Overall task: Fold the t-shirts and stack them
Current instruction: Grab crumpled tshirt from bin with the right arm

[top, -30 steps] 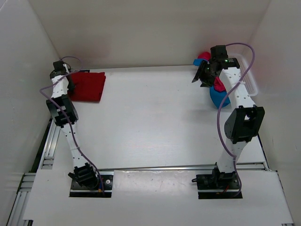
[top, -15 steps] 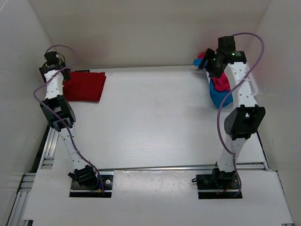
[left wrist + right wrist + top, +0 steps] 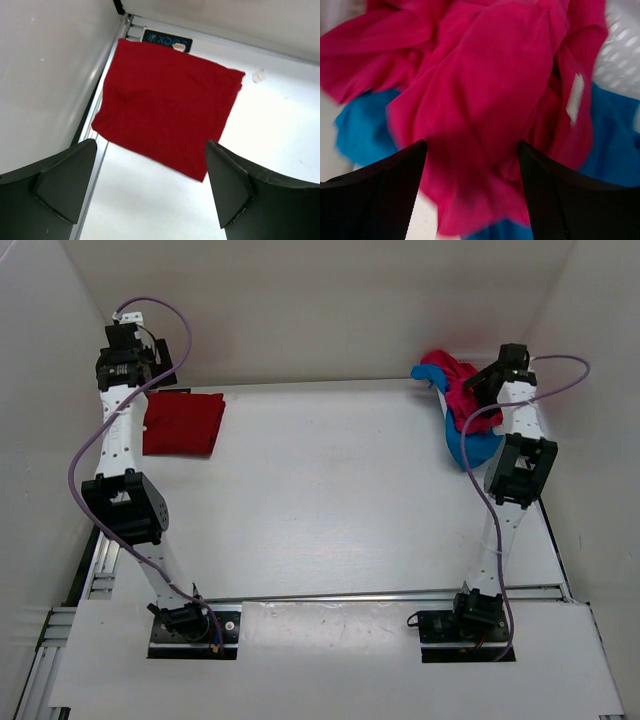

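My right gripper (image 3: 471,146), jaws apart and empty, hangs straight above the pink shirt (image 3: 495,75) crumpled over the blue shirt (image 3: 360,130), far right; my left gripper (image 3: 150,147), also spread, overlooks the folded red shirt (image 3: 165,105).

The dark red t-shirt (image 3: 183,424) at the upper left of the overhead view is showing plain and unpatterned against the white worktop (image 3: 320,500). At the upper right the pink-magenta t-shirt (image 3: 450,380) and the blue t-shirt (image 3: 470,448) are glowing bright and plain, the pink one bearing a small white label (image 3: 575,97) beside the white mesh basket (image 3: 620,45).
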Action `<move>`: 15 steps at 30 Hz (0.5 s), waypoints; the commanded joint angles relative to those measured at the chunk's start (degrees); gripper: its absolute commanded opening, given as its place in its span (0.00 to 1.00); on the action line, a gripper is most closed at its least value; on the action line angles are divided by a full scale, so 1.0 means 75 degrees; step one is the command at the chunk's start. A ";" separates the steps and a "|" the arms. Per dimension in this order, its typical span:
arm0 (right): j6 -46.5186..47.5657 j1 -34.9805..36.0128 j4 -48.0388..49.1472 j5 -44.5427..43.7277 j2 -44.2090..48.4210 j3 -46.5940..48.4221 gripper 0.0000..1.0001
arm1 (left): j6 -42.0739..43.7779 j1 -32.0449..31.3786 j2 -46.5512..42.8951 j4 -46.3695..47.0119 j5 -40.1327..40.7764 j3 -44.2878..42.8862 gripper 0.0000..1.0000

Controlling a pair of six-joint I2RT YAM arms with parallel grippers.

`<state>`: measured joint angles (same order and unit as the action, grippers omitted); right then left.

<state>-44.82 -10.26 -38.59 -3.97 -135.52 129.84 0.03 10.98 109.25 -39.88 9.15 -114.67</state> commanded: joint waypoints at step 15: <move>0.1542 0.0325 0.1758 -0.0912 0.2654 -0.0332 0.00 | -0.0004 -0.0245 -0.1301 -0.0706 0.0045 0.0898 1.00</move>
<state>-42.65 -8.62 -32.82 -5.98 -131.22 125.60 0.05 9.89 103.88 -43.88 8.93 -109.01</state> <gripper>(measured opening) 0.148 0.998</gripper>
